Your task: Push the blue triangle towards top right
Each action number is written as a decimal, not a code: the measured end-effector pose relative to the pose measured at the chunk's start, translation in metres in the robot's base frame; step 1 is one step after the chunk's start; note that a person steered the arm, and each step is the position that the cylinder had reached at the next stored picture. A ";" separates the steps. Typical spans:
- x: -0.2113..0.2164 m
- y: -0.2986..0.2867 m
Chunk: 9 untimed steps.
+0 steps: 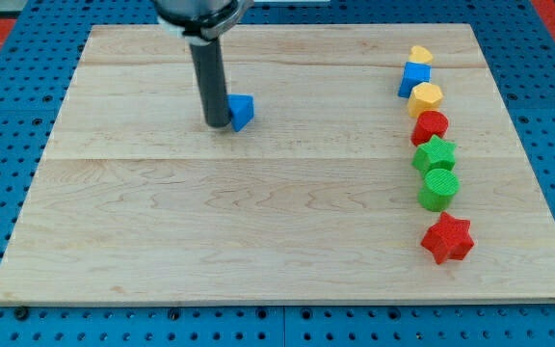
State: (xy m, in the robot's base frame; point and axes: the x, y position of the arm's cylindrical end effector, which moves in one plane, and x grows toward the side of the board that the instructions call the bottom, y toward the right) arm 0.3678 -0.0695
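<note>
one blue triangle (242, 112) on the wooden board (258, 241), upper-middle area, left of centre. my tip (217, 124) sits against its left side, touching or as near as the view allows; the rod partly covers the block's left edge. no pincer on this rig, so nothing to report as apart or together: just the bare rod end.

seven other blocks stand in a column down the view's right, well apart from the triangle: yellow block (420, 55) at top, blue block (414, 77) just under it, yellow hexagon (425, 96), red block (431, 125), green star (434, 154), green cylinder (439, 188), red star (447, 238) lowest.

judgement: contact is on the left face, so a push from here drives mostly rightward; the upward part needs the tip lower on the block.

risks:
- off-centre contact on a slanted face: triangle may spin and slide off the tip instead of travelling.
- a straight rightward run would carry it toward the column near the yellow hexagon and red block, knocking them.
- overshoot at the top right could put it off the board edge.
</note>
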 end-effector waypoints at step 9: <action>-0.103 0.165</action>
State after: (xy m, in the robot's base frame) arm 0.2645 0.0953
